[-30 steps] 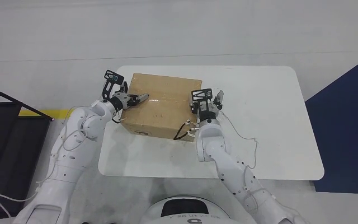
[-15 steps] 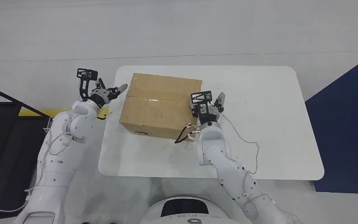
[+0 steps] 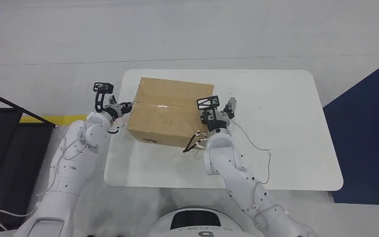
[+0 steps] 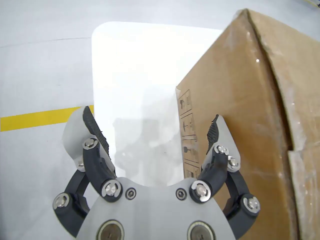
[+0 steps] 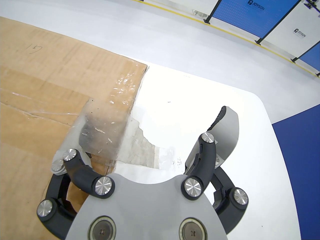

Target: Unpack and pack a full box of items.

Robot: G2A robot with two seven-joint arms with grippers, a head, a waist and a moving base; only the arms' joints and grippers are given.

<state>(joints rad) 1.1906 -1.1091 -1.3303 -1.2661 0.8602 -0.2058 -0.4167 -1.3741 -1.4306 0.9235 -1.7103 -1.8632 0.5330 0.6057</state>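
A brown cardboard box (image 3: pixel 166 111) with its top flaps taped shut stands on the white table (image 3: pixel 284 118). My left gripper (image 3: pixel 124 108) is open at the box's left side, low near the table edge. In the left wrist view one fingertip (image 4: pixel 215 126) lies against the box (image 4: pixel 250 96) wall by its printed symbols, and the left gripper (image 4: pixel 152 122) has bare table between its fingers. My right gripper (image 3: pixel 218 105) is open at the box's right end. In the right wrist view the right gripper (image 5: pixel 155 123) straddles the box (image 5: pixel 50 76) top edge, with one finger (image 5: pixel 85 128) over the torn clear tape.
A thin cable (image 3: pixel 260 148) trails over the table beside my right arm. A dark rack (image 3: pixel 12 136) stands off the table's left side, and a blue panel (image 3: pixel 355 124) off its right. Blue and white partitions (image 5: pixel 250 3) line the floor beyond.
My left gripper left the box's top, swung out past the table's left edge, then came back against the box's left side. The right gripper barely shifted.
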